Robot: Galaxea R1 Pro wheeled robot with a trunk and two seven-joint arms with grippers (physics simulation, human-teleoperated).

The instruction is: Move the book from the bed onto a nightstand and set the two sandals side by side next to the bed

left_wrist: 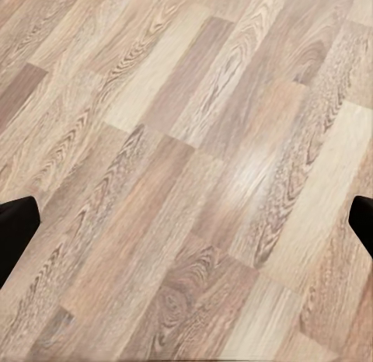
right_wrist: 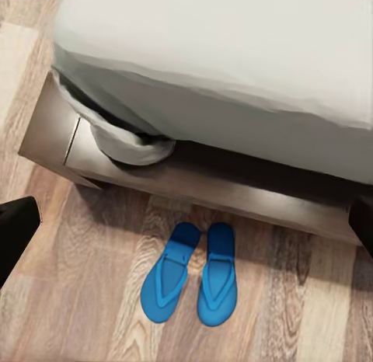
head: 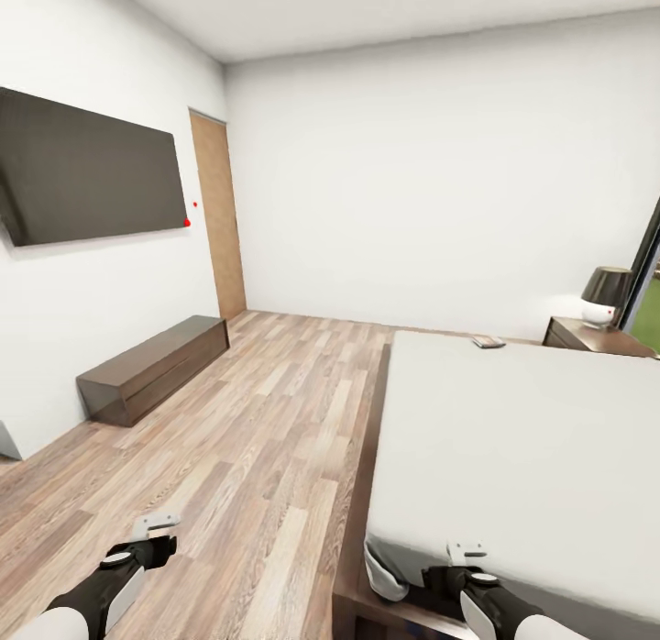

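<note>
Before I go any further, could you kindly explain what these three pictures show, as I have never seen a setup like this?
This is a simulated wheeled robot with two arms, standing in a bedroom. The large picture comes from a camera on its head: you see the left gripper and right gripper at the bottom, both empty with fingers apart. Ahead lies the bed, with a book near its far end, and a nightstand with a lamp beyond. A bench and a dark screen are along the left wall. The other two pictures come from cameras on the wrists. The left one looks down at the wood floor. The right one shows two blue sandals side by side on the floor beside the bed frame.
</note>
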